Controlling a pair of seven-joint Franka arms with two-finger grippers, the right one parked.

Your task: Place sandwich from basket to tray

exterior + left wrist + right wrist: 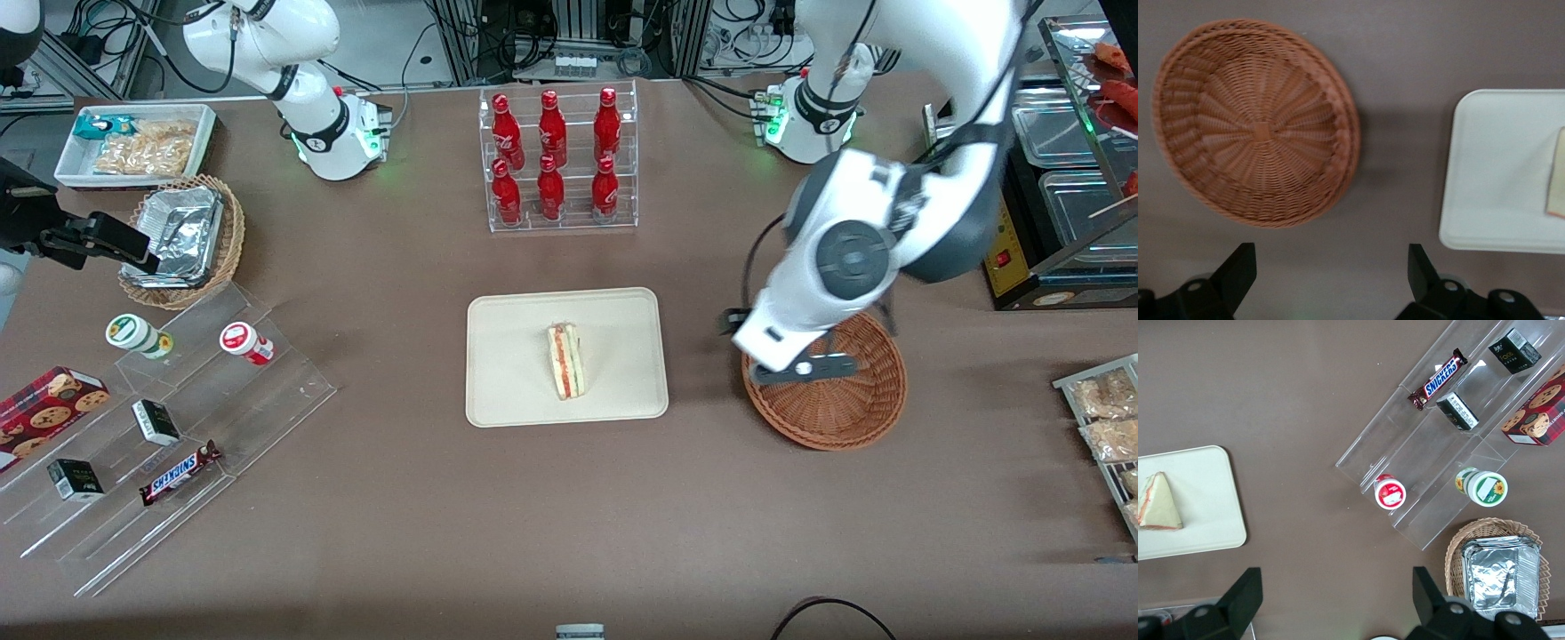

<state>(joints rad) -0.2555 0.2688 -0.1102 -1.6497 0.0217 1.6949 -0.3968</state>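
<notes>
Sandwich (566,360), white wedge w/ red/green filling, is laid mid-tray (507,373); round brown wicker basket (853,418), w/ nothing in it, is set beside tray.

I see a brown matte surface (400,533), evenly lit, soft shadows. At its edge farthest from the front camera: aluminium frame posts (462,40), tangled black cables (524,27), grey floor (391,36). Metal display case (1067,178) toward the working arm's end.
</notes>
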